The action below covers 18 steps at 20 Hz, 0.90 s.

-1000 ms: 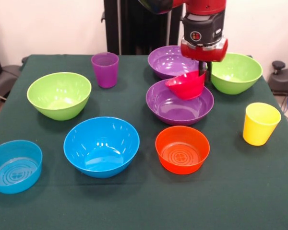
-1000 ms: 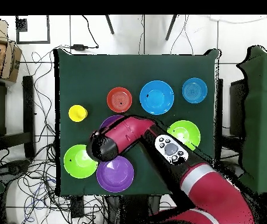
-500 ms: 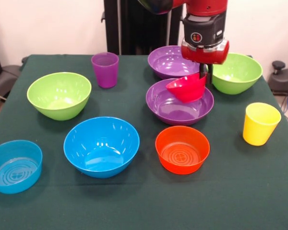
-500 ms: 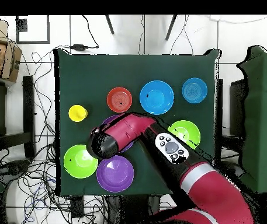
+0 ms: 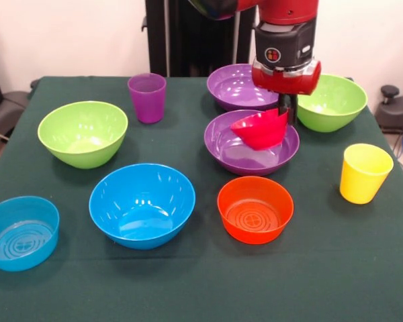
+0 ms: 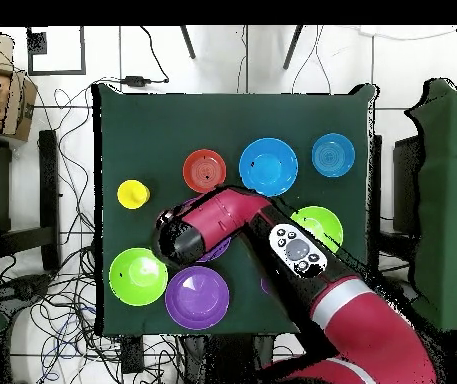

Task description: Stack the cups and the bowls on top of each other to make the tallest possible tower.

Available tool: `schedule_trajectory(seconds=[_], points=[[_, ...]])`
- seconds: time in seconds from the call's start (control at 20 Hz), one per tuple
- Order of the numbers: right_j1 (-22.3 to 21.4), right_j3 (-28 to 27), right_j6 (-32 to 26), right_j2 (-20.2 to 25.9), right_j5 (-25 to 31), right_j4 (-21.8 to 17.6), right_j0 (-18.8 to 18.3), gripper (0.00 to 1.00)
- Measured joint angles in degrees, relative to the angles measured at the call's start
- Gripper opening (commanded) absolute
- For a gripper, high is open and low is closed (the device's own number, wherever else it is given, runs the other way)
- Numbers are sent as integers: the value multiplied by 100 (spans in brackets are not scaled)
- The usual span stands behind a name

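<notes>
1. Shifted a little since a second ago: the small red-pink bowl (image 5: 260,129), tilted, now hangs more squarely over the hollow of the wide purple bowl (image 5: 250,155), moved a touch toward its centre and perhaps slightly lower.
2. Means, as a judgement, the first nesting of the tower is nearly placed; not yet set down, since the red-pink bowl sits tipped with one rim high, and contact with the purple bowl cannot be told.
3. Gripper (image 5: 287,107): clamped on the raised rim of the red-pink bowl, dark fingers pinching its wall at the side toward the tabletop's far right corner in the front view; nothing else touched.
4. Overhead view: arm (image 6: 234,218) covers the purple bowl and its load, so nothing of the grasp to check there.
5. Elsewhere unmoved:
   - second wide purple bowl (image 5: 236,84) and a lime green bowl (image 5: 330,100) along the far edge
   - purple cup (image 5: 147,97) near the far edge
   - other lime green bowl (image 5: 82,133) toward the left edge
   - large blue bowl (image 5: 142,204) and orange bowl (image 5: 255,208) toward the near edge
   - small blue bowl (image 5: 20,232) at the near left corner
   - yellow cup (image 5: 365,173) by the right edge
6. Left to do: level, release, then the remaining bowls and cups.
</notes>
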Motion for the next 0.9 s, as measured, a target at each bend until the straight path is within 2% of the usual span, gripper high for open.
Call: schedule_trajectory(seconds=[0.45, 0.5, 0.9], points=[[1, -152, 0, -1, 1, 4, -51, 0], [1, -160, 0, -1, 1, 4, -54, 100], [1, -191, 0, -20, 1, 1, 28, 100]])
